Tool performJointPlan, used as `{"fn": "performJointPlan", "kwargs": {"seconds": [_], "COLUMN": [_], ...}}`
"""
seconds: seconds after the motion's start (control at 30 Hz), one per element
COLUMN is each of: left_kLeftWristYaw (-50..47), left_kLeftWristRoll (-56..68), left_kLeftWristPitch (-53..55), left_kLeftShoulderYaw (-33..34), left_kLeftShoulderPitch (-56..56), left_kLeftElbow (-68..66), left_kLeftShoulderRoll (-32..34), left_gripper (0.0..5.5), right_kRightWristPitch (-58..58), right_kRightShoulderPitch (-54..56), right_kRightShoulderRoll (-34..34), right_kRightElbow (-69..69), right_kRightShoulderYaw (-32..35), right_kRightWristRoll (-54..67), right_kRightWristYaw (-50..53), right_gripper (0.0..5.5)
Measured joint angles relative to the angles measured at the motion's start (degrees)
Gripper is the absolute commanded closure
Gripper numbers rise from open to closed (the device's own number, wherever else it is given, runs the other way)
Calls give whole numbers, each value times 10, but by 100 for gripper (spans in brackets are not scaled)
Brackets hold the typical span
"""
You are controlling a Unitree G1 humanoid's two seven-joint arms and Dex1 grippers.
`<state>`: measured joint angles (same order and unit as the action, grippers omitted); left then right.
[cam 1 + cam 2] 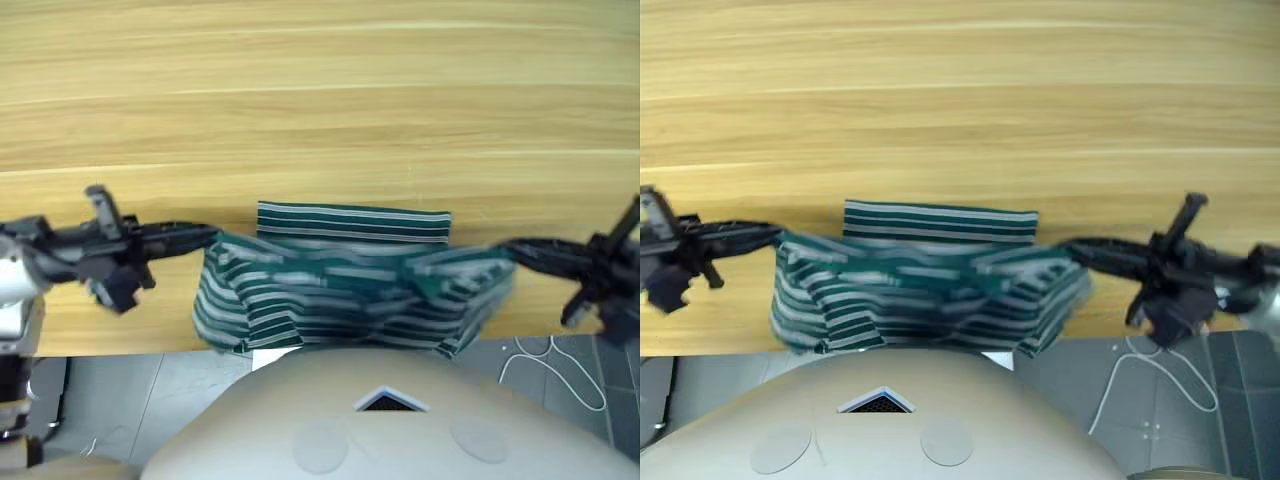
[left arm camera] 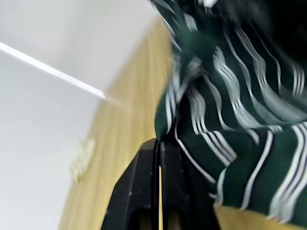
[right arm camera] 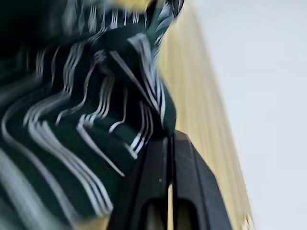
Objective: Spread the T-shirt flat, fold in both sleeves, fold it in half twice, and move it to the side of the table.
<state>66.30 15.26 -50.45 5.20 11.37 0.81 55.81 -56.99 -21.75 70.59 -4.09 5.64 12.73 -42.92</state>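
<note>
Left gripper (image 1: 212, 238): jaws pressed together, clamped on the T-shirt (image 1: 340, 285) at the cloth's left edge. In the left wrist view, striped fabric bunches right at the tips and spreads away beyond them, with the table (image 1: 320, 100) running alongside.

Right gripper (image 1: 497, 247): jaws likewise closed on the T-shirt, gripping its right edge. In the right wrist view, a fold of green and white stripes is pinched at the tips and the cloth billows out ahead of them.

T-shirt: dark green with white stripes, stretched between the two grippers. The span between them is rumpled and sags in loose folds. Beyond the grippers, on the far side of that span, a straight, flat band of the shirt lies on the table. The sagging part on the robot's side reaches the table's near edge; whether it rests on the surface or hangs clear cannot be told.

Both grippers stand level with each other, well apart, each at one end of the cloth.

A white cable (image 1: 555, 365) lies on the floor, below and behind the right gripper.
</note>
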Motion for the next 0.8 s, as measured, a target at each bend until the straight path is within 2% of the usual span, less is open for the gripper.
{"fn": "performJointPlan", "kwargs": {"seconds": [0.13,0.2,0.3,0.37,0.53,0.6,0.63,0.8], "left_kLeftWristYaw": [-17,-51,-163,-232,-430,-544,-592,-710], "left_kLeftWristRoll": [-114,-160,-209,-233,-308,-351,-368,-412], "left_kLeftWristPitch": [38,68,132,168,243,231,211,65], "left_kLeftShoulderYaw": [-51,-81,-113,-119,-136,-144,-152,-182], "left_kLeftShoulderPitch": [-183,-333,-533,-638,-872,-914,-902,-691], "left_kLeftElbow": [-129,-211,-319,-386,-568,-640,-669,-697], "left_kLeftShoulderRoll": [-26,-56,-114,-141,-160,-151,-149,-174], "left_gripper": [550,550,550,550,550,550,550,550], "right_kRightWristPitch": [108,171,243,276,354,368,370,315], "right_kRightShoulderPitch": [269,445,641,733,940,988,986,838], "right_kRightShoulderRoll": [-56,-113,-201,-237,-278,-279,-284,-316], "right_kRightElbow": [137,225,332,391,560,639,674,718], "right_kRightShoulderYaw": [-81,-137,-188,-203,-216,-215,-215,-222], "right_kRightWristRoll": [-151,-238,-309,-339,-392,-412,-418,-433], "right_kRightWristYaw": [10,65,160,215,367,456,494,566], "right_gripper": [549,549,549,549,549,549,549,549]}}
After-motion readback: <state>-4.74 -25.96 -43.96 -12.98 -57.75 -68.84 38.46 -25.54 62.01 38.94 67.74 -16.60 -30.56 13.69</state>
